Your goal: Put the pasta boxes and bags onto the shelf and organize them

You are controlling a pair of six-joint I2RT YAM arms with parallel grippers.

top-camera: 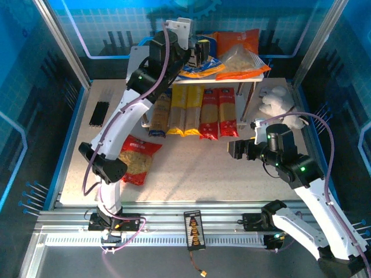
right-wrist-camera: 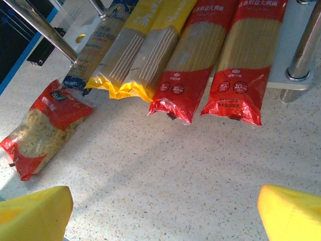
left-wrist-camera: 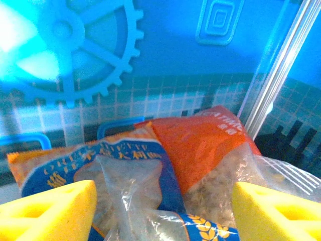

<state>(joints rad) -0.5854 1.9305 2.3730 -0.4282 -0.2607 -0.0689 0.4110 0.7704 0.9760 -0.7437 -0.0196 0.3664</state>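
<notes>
Blue-walled cell, speckled table [top-camera: 191,168]. You see the shelf [top-camera: 138,53] at the far side: five spaghetti packs [top-camera: 194,110] lie side by side on its lower board, and the blue bag [top-camera: 200,70] and orange bag [top-camera: 240,49] overlap on the top board. Your left gripper [top-camera: 200,52] hangs over the blue bag, jaws well apart, gripping nothing; the step in hand appears to be setting this bag down. Your right gripper [top-camera: 235,149] hovers wide open and empty before the shelf. One red bag [top-camera: 138,159] lies on the table beside the left arm; fetching it likely comes next, once that arm lifts clear of the top board.
</notes>
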